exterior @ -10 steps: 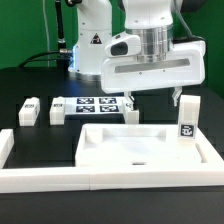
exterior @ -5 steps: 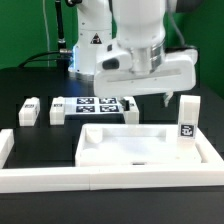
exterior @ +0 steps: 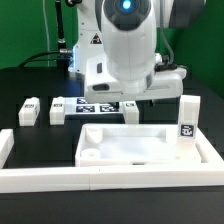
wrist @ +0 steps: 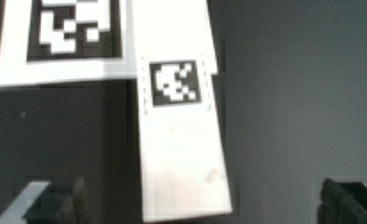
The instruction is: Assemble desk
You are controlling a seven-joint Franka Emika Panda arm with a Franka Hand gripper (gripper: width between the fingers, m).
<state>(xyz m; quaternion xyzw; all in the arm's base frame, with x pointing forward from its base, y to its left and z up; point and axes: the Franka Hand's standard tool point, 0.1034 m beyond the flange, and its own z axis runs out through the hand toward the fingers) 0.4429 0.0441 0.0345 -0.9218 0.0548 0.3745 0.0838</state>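
In the exterior view, the arm [exterior: 125,50] fills the middle of my picture and stands in front of the far part of the table [exterior: 25,82]. Its white hand shows, but the fingers are hard to make out, so from here I cannot tell how the fingers stand. It also covers part of the marker board [exterior: 92,108]. On the exterior view's left of that board, two lying legs [exterior: 42,110] rest side by side on the dark surface, apart from each other. A fourth leg [exterior: 130,113] peeks out just beside the board's other end, right under the arm. Nearer the camera, the white border rails [exterior: 110,181] form a frame, and the tabletop panel [exterior: 140,158] lies inside it, rim up. An upright leg [exterior: 187,118] stands at the panel's near corner on the exterior view's right, tag facing me. I cannot tell whether it sits on the rim or just behind it.

In the wrist view, the fourth leg [wrist: 180,140] lies flat, tag up, just beside the marker board [wrist: 55,35], with bare table [wrist: 295,100] on its other side. The gripper [wrist: 194,198] hangs over one end of this leg. The dark fingers [wrist: 47,200] are spread wide on either side of it, well clear of its flanks and holding nothing
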